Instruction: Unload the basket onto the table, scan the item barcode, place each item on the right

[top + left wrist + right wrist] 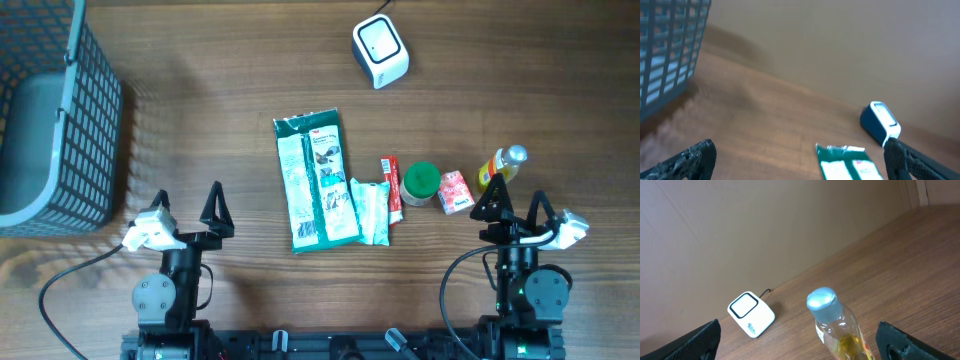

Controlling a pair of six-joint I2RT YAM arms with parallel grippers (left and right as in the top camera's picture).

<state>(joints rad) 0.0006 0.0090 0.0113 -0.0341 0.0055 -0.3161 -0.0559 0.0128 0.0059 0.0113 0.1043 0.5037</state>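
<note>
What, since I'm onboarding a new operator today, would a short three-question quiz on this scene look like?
1. Fill in: the blue-grey plastic mesh basket stands on the robot's ____ side.
2. Which item lies nearest the right gripper? A: white box-shaped barcode scanner. B: clear bottle of yellow liquid with a silver cap. C: large green foil packet.
3. True or false: the left gripper and the right gripper both stand open, holding nothing.

Key: 1 left; 2 B; 3 true.
</note>
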